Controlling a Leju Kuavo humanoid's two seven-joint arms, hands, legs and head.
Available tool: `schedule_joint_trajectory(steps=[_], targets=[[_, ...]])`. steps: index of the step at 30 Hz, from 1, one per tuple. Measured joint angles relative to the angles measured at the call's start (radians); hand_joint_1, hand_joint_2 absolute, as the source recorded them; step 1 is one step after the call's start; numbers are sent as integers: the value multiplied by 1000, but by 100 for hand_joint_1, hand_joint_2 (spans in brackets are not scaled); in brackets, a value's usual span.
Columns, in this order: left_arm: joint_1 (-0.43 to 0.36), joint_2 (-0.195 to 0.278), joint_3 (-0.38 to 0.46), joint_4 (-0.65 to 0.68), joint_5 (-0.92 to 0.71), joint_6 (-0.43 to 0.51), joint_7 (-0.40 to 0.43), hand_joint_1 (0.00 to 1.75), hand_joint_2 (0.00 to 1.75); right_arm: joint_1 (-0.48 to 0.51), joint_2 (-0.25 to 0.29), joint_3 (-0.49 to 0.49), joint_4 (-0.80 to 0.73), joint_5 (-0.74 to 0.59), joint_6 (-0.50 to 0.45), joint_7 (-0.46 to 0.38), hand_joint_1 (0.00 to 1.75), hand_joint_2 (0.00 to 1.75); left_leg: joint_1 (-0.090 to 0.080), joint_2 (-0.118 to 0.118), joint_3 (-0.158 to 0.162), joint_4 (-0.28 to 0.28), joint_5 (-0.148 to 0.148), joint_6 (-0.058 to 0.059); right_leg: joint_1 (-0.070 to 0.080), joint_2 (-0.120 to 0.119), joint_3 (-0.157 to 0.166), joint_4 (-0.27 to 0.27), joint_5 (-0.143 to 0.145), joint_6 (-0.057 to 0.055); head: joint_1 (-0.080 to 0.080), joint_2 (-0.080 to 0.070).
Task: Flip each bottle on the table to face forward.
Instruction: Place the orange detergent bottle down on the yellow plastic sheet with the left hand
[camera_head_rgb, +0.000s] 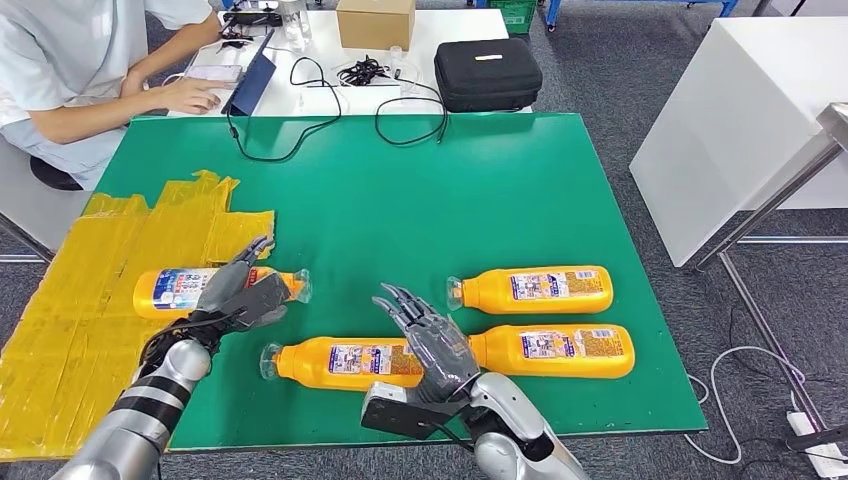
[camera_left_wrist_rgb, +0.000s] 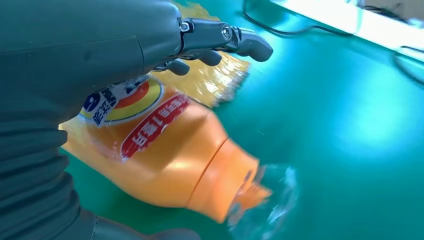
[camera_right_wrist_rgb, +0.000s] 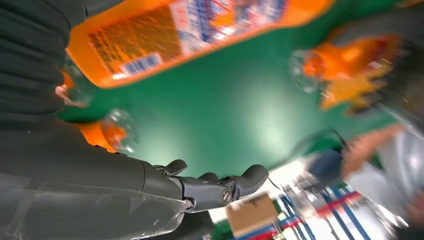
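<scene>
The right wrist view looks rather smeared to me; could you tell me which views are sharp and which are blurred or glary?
Head view: sharp, evenly lit, the bottles' labels crisp. Left wrist view: the bottle under the left hand is fairly clear, its transparent cap smeared, with soft glare on the green mat. Right wrist view: strong motion blur on the background; a bright glare patch on the mat.

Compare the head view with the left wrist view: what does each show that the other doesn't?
Head view alone: three more orange bottles lying on the mat, the nearest one beside the right hand, which holds nothing, plus a person at the white table. Left wrist view alone: the red and yellow label on the bottle under the left hand and its clear cap, close up. Both: the left hand on that bottle, on the green mat.
</scene>
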Motion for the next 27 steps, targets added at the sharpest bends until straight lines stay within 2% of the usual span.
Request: schedule_joint_trajectory(steps=[5,14,21,27], targets=[[71,-25,0,-147,81,23,-9,0,175,-15,-12,13,52,25,23,29,0,175,0,0,-1,0,0,0,0,0,-1,0,0,0,0,0],[150,-82,2,-410,250,74,-61,0,175,-38,-26,49,130,65,45,65,0,175,0,0,-1,0,0,0,0,0,-1,0,0,0,0,0],[188,-115,-1,-531,353,62,-120,0,175,-78,-13,77,218,66,75,70,0,175,0,0,-1,0,0,0,0,0,-1,0,0,0,0,0],[206,-128,-7,-581,364,57,-122,0,175,-109,7,89,276,66,77,71,0,175,0,0,-1,0,0,0,0,0,-1,0,0,0,0,0]])
